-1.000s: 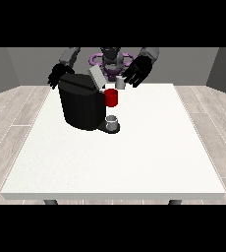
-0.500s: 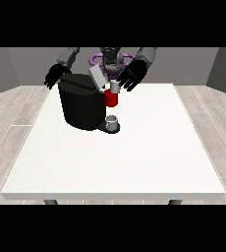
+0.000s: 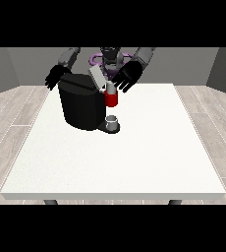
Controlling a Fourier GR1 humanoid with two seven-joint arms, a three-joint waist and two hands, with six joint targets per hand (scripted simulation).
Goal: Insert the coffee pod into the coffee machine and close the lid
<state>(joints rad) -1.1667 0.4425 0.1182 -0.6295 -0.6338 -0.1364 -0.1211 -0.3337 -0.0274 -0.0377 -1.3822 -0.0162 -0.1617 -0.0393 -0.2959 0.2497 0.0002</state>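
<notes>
Near: small grey cup (image 3: 113,121) on the machine's base, white table (image 3: 134,157). Black coffee machine (image 3: 80,103) mid-left, lid (image 3: 97,77) up, not shut yet. Pod: can't pick it out; red part (image 3: 112,99) at the machine's front. Far: hand at view's right (image 3: 127,76) fingers spread, by the lid; hand at view's left (image 3: 56,78) relaxed, holds nothing. Closing looks left to do.

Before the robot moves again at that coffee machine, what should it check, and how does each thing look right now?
1. Lid raised: ok, it tilts up.
2. Pod in place: cannot tell, a pale item sits above the red part.
3. Robot hand at the view's right near the lid: ok, fingers spread.
4. Robot hand at the view's left out of the way: ok, behind the coffee machine.
5. Cup under the spout: ok.
</notes>
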